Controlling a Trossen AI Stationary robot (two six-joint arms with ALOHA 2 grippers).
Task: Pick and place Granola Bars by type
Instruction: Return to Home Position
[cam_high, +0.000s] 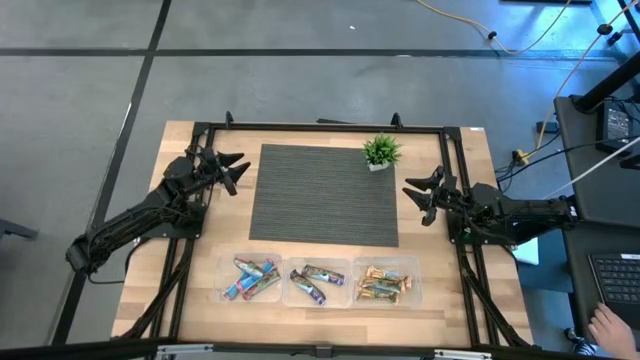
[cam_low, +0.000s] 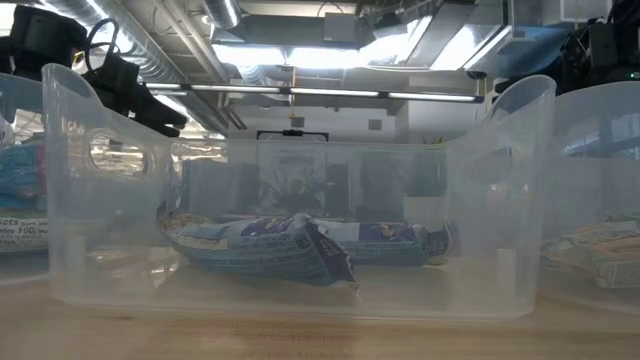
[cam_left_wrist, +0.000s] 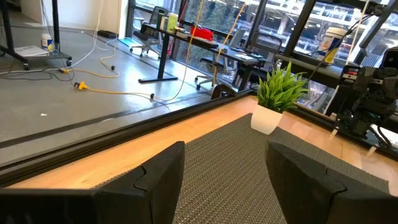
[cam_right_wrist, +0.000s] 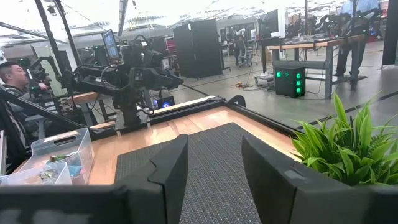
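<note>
The granola bars lie sorted in three clear bins along the table's near edge: blue ones (cam_high: 253, 278) in the left bin, dark purple-multicolour ones (cam_high: 316, 282) in the middle bin, tan-brown ones (cam_high: 381, 284) in the right bin. The low view shows the purple bars (cam_low: 300, 245) resting flat on the middle bin's floor. My left gripper (cam_high: 234, 170) hovers open at the grey mat's far left corner. My right gripper (cam_high: 421, 196) hovers open at the mat's right edge. Neither holds anything.
A grey woven mat (cam_high: 323, 194) covers the table's middle. A small green potted plant (cam_high: 381, 152) stands at its far right corner. A black frame (cam_high: 320, 127) rims the table. A person's hand (cam_high: 607, 325) shows at a keyboard beyond the right edge.
</note>
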